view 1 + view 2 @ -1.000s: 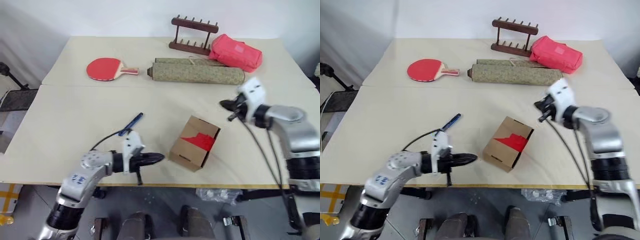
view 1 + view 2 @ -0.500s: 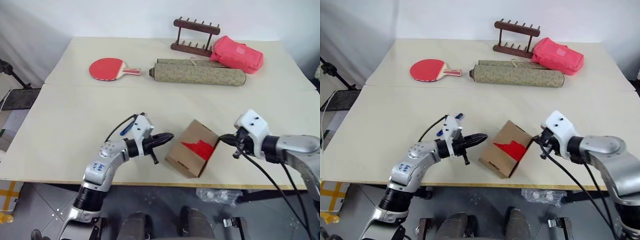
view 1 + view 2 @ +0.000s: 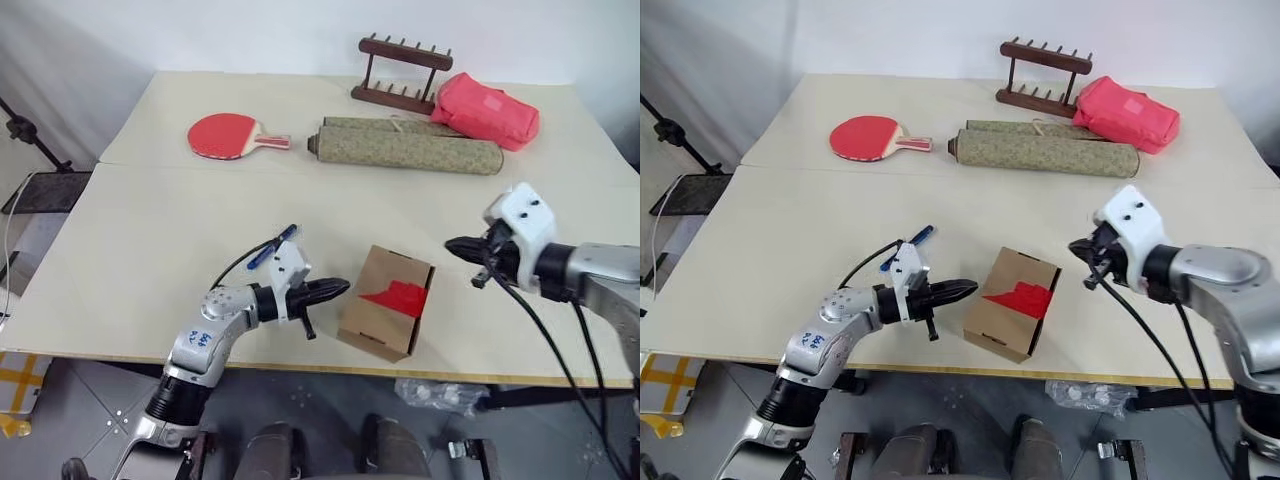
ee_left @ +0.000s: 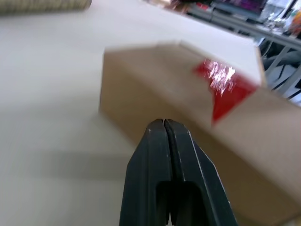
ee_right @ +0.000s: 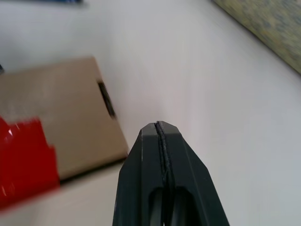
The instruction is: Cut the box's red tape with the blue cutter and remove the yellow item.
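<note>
The brown box (image 3: 383,318) lies near the table's front edge, with the jagged red tape (image 3: 400,297) across its top. My left gripper (image 3: 343,288) is shut and empty. It points level at the box's left side (image 4: 155,80) from very close, and I cannot tell if it touches. My right gripper (image 3: 450,244) is shut and empty too, hovering just right of the box (image 5: 61,113) and aimed toward it. The blue cutter (image 3: 273,246) lies on the table behind my left wrist, partly hidden by it. The yellow item is on the floor by the table's front left corner.
Along the back of the table are a red table-tennis paddle (image 3: 225,133), a rolled mat (image 3: 405,148), a wooden rack (image 3: 398,72) and a pink-red pouch (image 3: 490,98). The table's front edge (image 3: 300,362) runs just below the box.
My left gripper has moved right, up to the box's left side. My right gripper has come back toward me to beside the box. The camera view has shifted a little.
</note>
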